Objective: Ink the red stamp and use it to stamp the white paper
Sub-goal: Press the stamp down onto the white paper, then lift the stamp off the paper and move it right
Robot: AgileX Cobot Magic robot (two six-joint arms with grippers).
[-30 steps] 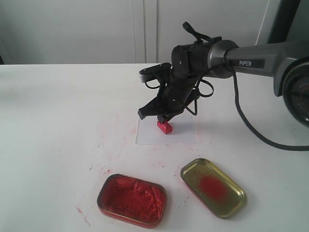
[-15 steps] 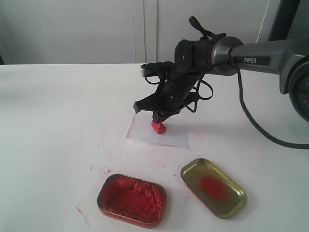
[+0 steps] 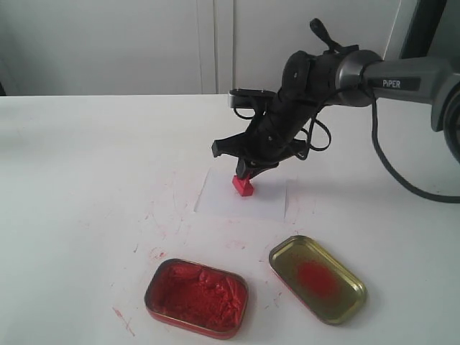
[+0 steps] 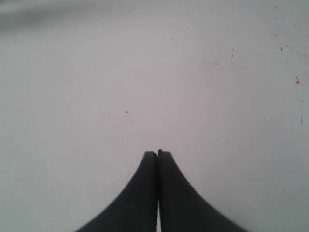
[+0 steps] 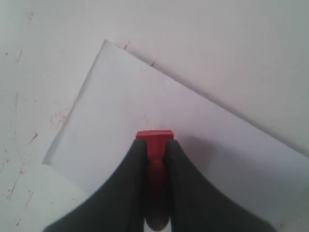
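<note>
The red stamp (image 3: 244, 186) (image 5: 154, 137) is pinched between the fingers of my right gripper (image 3: 246, 175) (image 5: 155, 143), which is shut on it. Its lower end rests on or hovers just over the white paper (image 3: 241, 203) (image 5: 120, 111); contact cannot be told. The paper lies flat on the table behind the two tins. In the left wrist view my left gripper (image 4: 157, 153) is shut with nothing in it, above bare white tabletop; it does not show in the exterior view.
A red tin of lumpy red paste (image 3: 197, 297) sits at the front. To its right lies a gold rounded rectangular lid (image 3: 317, 279) with a red smear. Red ink specks mark the white table (image 3: 86, 180). A black cable (image 3: 388, 172) trails off the right arm.
My right gripper with the stamp swung left and then back right over the paper. The paper shifted and turned slightly with it. The left gripper's earlier position is not shown.
</note>
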